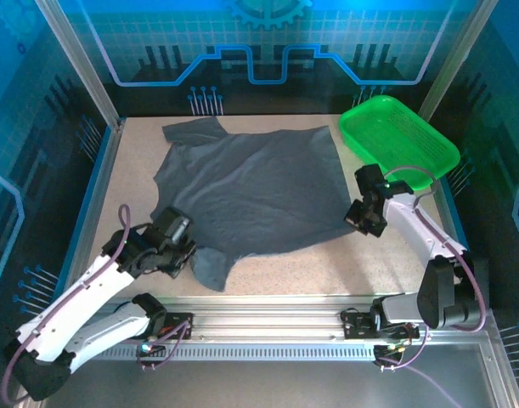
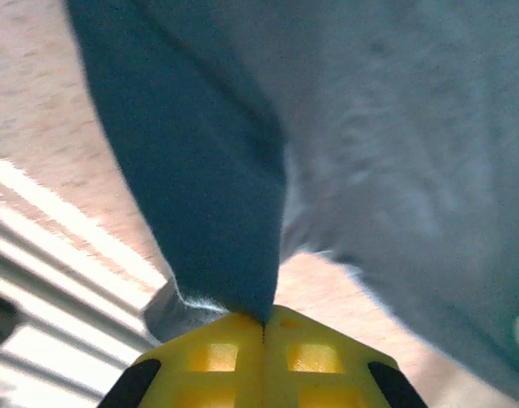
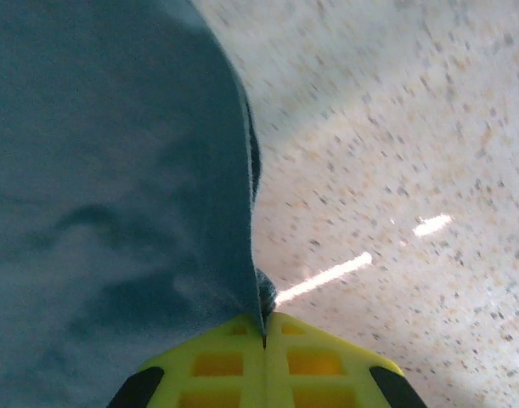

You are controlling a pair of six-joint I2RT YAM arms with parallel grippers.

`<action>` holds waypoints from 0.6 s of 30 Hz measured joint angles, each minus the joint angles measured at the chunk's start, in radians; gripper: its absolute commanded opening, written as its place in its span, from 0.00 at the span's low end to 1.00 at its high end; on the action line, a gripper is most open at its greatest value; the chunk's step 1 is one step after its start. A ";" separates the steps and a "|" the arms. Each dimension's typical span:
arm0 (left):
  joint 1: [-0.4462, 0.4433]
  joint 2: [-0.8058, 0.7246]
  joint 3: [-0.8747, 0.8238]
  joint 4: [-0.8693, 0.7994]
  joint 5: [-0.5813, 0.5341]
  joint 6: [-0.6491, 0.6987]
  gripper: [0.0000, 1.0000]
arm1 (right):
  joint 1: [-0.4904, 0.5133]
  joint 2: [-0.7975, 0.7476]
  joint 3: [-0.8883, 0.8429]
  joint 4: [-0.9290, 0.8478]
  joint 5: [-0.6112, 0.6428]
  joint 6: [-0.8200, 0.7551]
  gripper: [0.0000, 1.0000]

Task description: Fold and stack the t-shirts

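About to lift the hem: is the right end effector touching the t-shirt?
Touching. Right wrist view: the t-shirt edge is pinched in the shut right end effector.

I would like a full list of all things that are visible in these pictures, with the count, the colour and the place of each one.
t-shirt: one, dark slate-grey, spread unfolded over the middle of the table.
tray: one, bright green, far right corner of the table, beside the t-shirt.
table: one, speckled beige, under the t-shirt and the tray.
left gripper: one, yellow fingers, shut on the t-shirt at its near left part.
right gripper: one, yellow fingers, shut on the t-shirt at its right edge.
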 measured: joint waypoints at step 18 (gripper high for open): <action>0.397 0.296 0.214 0.300 0.113 0.292 0.00 | -0.039 0.332 0.378 -0.011 -0.021 -0.039 0.00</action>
